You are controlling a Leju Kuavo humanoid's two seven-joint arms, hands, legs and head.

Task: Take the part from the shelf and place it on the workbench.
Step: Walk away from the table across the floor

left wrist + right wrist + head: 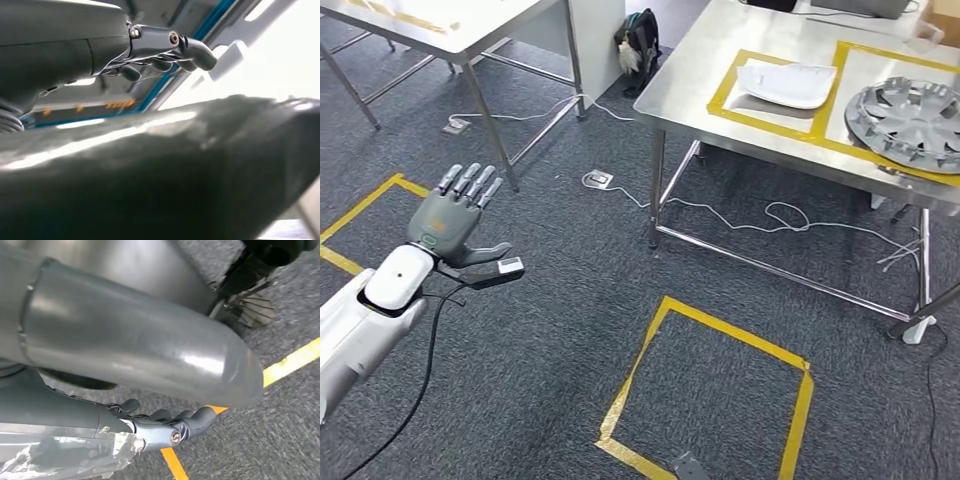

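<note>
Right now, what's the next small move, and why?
Likely turn away from the workbench toward the shelf: the left hand is open above the carpet, holding nothing, so there is no part to place yet.

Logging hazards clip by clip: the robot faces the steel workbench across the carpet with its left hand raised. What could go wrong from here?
1. White cables trail over the floor by the workbench legs; a step there could snag one.
2. The taped bays on top already hold a white part and a wheel cover, so another part set down may knock them.
</note>
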